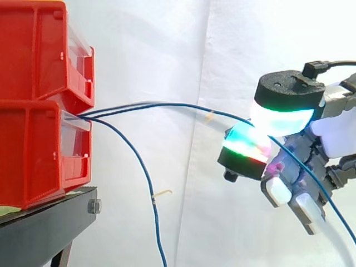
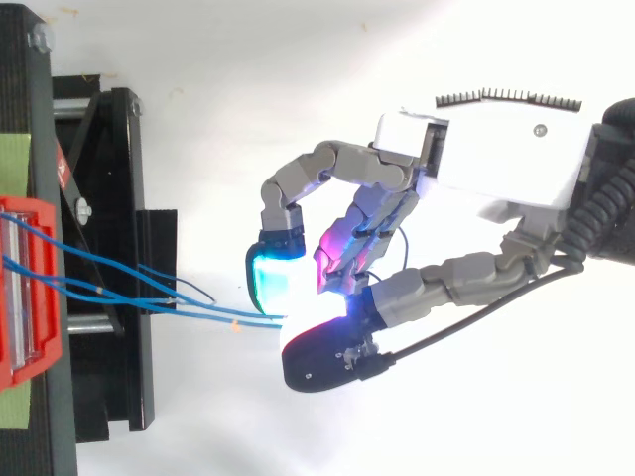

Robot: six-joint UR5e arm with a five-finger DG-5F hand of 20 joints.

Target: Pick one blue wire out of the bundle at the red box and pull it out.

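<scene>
With curled fingers, the robot hand (image 2: 496, 159) is pinching two blue wires (image 1: 183, 105) between its glowing pads (image 1: 281, 119). The wires are stretching from the red box (image 1: 33, 156) across to the hand. They are looking thin, light, bendy and maybe slippery. Holding them tight out here, where another wire (image 1: 147, 178) is hanging well apart, is seeming best.

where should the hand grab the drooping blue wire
Pinch the drooping blue wire on its free curve just out from the red box, coming from the side view's right: there it hangs clear of the taut wires the hand holds.
</scene>
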